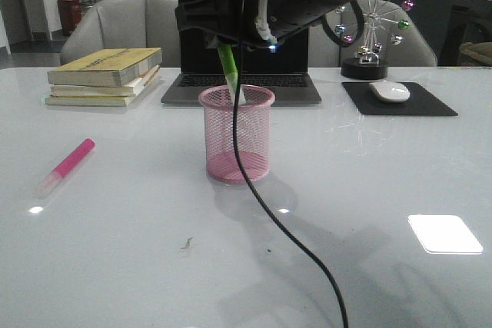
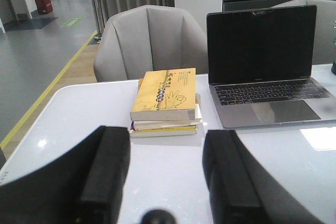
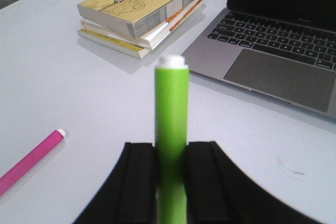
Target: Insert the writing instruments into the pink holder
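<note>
Roughly at the halfway mark, by the look of it. Green marker (image 1: 229, 74) clamped in the right claw (image 3: 170, 174), tilted, lower end already inside the rim of the pink holder (image 1: 237, 144), which stands near the middle of the worktop (image 1: 115, 251). Not yet released: pads pressed against both sides of the barrel in the right wrist view. Cannot tell whether the tip touches the holder's base.

Pink marker (image 1: 65, 166) untouched, flat on the worktop toward the left edge, well apart from the holder. Left to do, as a judgement: drop the green one, then fetch and insert the pink one.

Left claw (image 2: 165, 174) part open with nothing between its fingers, hanging over the left part of the worktop and facing the far edge.

Around: stack of books (image 1: 106, 76) at the far left, open laptop (image 1: 242, 82) along the far edge just behind the holder, white mouse (image 1: 390, 91) on a dark pad (image 1: 398, 101) at the far right, a small ferris-wheel ornament (image 1: 373, 32) behind that.

In the way: a black cable (image 1: 265, 205) trailing from the right arm down across the holder's front toward the near edge; likely to brush or tip the light mesh cup on withdrawal. Nothing between the pink marker and the holder.
</note>
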You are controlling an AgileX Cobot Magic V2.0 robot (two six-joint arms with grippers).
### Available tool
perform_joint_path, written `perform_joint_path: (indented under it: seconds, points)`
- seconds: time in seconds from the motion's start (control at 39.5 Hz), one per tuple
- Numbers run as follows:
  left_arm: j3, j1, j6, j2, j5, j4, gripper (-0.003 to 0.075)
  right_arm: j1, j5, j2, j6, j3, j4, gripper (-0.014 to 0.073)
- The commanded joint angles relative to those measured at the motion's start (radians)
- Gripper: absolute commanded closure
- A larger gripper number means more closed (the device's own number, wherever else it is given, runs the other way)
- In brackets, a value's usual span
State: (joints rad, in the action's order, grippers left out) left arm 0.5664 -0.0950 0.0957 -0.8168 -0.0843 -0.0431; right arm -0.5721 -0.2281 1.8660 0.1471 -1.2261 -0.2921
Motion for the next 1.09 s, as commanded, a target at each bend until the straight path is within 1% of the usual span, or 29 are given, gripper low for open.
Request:
perform_joint_path:
  seconds: [0.0, 0.05, 0.1, 0.23, 0.3, 0.38, 0.43, 0.56, 0.58, 0.71, 0.91, 1.06]
  points:
    - [0.038, 0.004, -0.005, 0.004, -0.086, -0.009, 0.0339, 0.0, -0.062, -0.055, 0.001, -0.026, 0.006, 0.0274]
    - [0.038, 0.004, -0.005, 0.004, -0.086, -0.009, 0.0339, 0.0, -0.062, -0.055, 0.001, -0.026, 0.005, 0.0225]
    - [0.038, 0.004, -0.005, 0.004, -0.086, -0.009, 0.0339, 0.0, -0.062, -0.055, 0.001, -0.026, 0.005, 0.0201]
    - [0.038, 0.004, -0.005, 0.004, -0.086, -0.009, 0.0339, 0.0, -0.061, -0.068, 0.009, -0.026, 0.018, 0.0204]
    - [0.038, 0.004, -0.005, 0.004, -0.086, -0.009, 0.0339, 0.002, -0.041, -0.089, 0.041, -0.026, 0.027, 0.0209]
    - [0.038, 0.004, -0.005, 0.004, -0.086, -0.009, 0.0339, 0.014, 0.009, -0.12, 0.072, -0.026, 0.027, 0.0209]
    - [0.038, 0.004, -0.005, 0.004, -0.086, -0.009, 0.0339, 0.031, 0.071, -0.147, 0.079, -0.026, 0.027, 0.0209]
    - [0.038, 0.004, -0.005, 0.004, -0.086, -0.009, 0.0339, 0.102, 0.235, -0.23, 0.081, -0.026, 0.027, 0.0209]
    - [0.038, 0.004, -0.005, 0.004, -0.086, -0.009, 0.0339, 0.121, 0.286, -0.249, 0.081, -0.026, 0.027, 0.0209]
    - [0.038, 0.004, -0.005, 0.004, -0.086, -0.009, 0.0339, 0.218, 0.453, -0.342, 0.081, -0.026, 0.027, 0.0209]
    - [0.038, 0.004, -0.005, 0.004, -0.086, -0.009, 0.0339, 0.361, 0.587, -0.487, 0.081, -0.026, 0.08, 0.0209]
    - [0.038, 0.004, -0.005, 0.004, -0.086, -0.009, 0.0339, 0.44, 0.652, -0.603, 0.081, -0.023, 0.088, 0.0209]
